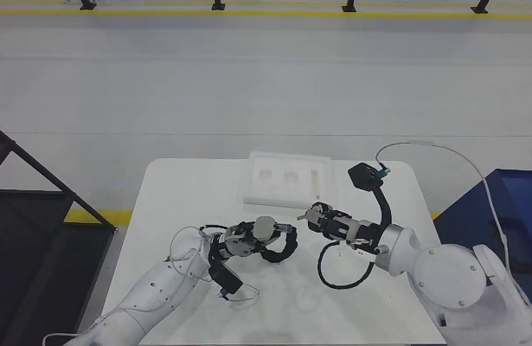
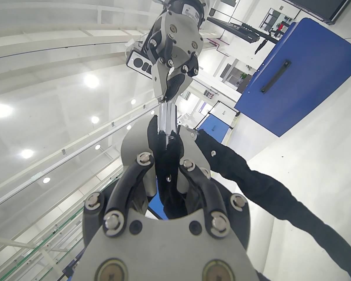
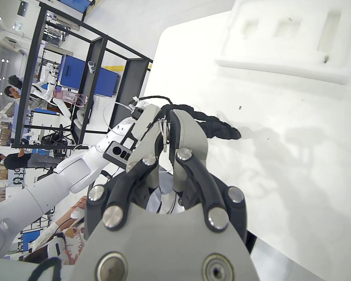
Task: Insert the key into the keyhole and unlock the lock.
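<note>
Lock: a chrome cylinder (image 2: pixel 167 118) on the end of a black-sleeved cable (image 2: pixel 251 174). It is held off the tabletop (image 1: pixel 179 199), over its middle and between the two arms, with its free end face turned toward the right jaws.
Key: a thin metal piece (image 3: pixel 165 137) seen edge-on and pinched in the right jaws. In the left wrist view the tips of those jaws sit right at the cylinder's end face. The blade is not in the keyhole yet.
Left jaws: closed tight on the black sleeve just behind the chrome cylinder, which sticks out past the fingertips (image 2: pixel 190 135).
Right jaws: nearly closed, with only the key between them. They point at the left jaws, almost tip to tip.
Cable: from the left jaws it trails down and away. A loop of it (image 3: pixel 219 127) hangs in the air just below the left jaws.
Tabletop: white, with shadows of the arms across it.
Foam tray: white (image 1: pixel 287 180), at the far edge of the tabletop, well apart from the lock. It has three shallow rectangular recesses in a row (image 3: pixel 288 27).
</note>
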Action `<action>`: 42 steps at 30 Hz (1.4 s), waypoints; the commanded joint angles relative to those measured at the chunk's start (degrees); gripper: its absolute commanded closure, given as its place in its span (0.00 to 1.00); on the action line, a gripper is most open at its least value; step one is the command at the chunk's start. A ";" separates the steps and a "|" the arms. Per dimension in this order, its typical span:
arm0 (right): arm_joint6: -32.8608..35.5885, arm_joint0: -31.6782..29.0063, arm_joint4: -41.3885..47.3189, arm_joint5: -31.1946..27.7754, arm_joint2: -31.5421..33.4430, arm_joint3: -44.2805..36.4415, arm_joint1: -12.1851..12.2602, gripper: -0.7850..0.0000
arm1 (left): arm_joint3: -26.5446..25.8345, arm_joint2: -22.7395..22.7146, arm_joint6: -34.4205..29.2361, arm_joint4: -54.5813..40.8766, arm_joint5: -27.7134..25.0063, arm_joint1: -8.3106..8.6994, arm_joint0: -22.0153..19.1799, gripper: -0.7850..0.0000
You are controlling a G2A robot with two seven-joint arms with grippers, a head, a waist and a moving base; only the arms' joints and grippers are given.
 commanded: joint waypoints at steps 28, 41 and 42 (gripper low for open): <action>-5.32 -0.37 -4.35 -0.19 -5.85 -0.08 -1.05 1.00 | 6.03 -1.50 3.65 -2.21 -0.36 -3.29 -1.06 1.00; -6.64 -0.26 -3.88 -1.01 -6.11 0.21 -1.51 1.00 | 5.71 -2.75 3.94 -1.18 -1.36 -3.75 -0.41 1.00; -6.78 -0.29 -3.94 -1.00 -6.12 0.24 -1.54 1.00 | 5.70 -2.84 3.95 -1.15 -1.49 -3.78 -0.34 1.00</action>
